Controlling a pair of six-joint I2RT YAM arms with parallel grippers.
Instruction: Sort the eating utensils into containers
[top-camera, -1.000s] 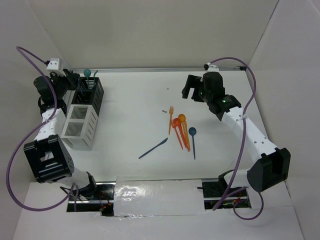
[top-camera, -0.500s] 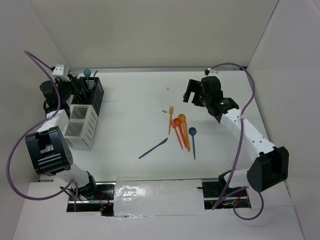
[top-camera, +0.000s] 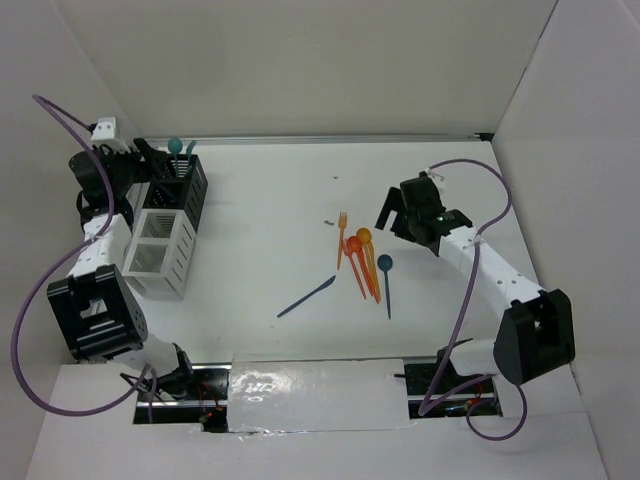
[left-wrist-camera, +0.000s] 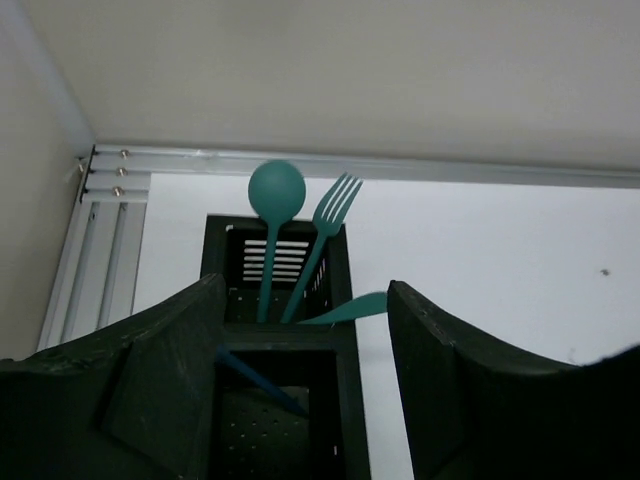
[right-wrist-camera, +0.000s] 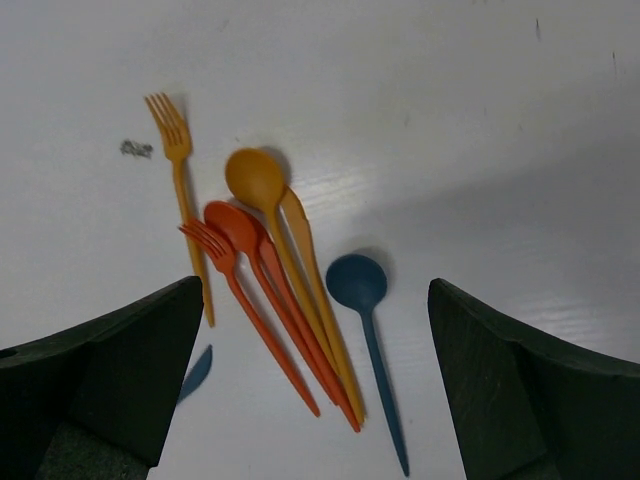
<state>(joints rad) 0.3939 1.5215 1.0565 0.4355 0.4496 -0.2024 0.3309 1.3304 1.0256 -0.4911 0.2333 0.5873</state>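
At the back left stands a black container (top-camera: 190, 195) with a white container (top-camera: 160, 255) in front of it. My left gripper (top-camera: 150, 163) hovers open over the black container (left-wrist-camera: 345, 350). That container holds a teal spoon (left-wrist-camera: 277, 190), teal fork (left-wrist-camera: 335, 195) and teal knife (left-wrist-camera: 350, 307). A dark blue utensil (left-wrist-camera: 255, 378) leans in its near compartment. Mid-table lie an orange fork (right-wrist-camera: 180, 200), orange spoons (right-wrist-camera: 255, 180), a dark blue spoon (right-wrist-camera: 357, 283) and a dark blue knife (top-camera: 307, 297). My right gripper (right-wrist-camera: 315, 300) is open above them.
A small dark speck (right-wrist-camera: 136, 149) lies beside the orange fork. A metal rail (top-camera: 320, 140) runs along the table's back edge. White walls close in the left, back and right. Purple cables (top-camera: 480, 240) loop off both arms.
My left gripper has opened over the black container, where a dark blue utensil now rests. My right arm has moved nearer and down over the loose utensils, still open.
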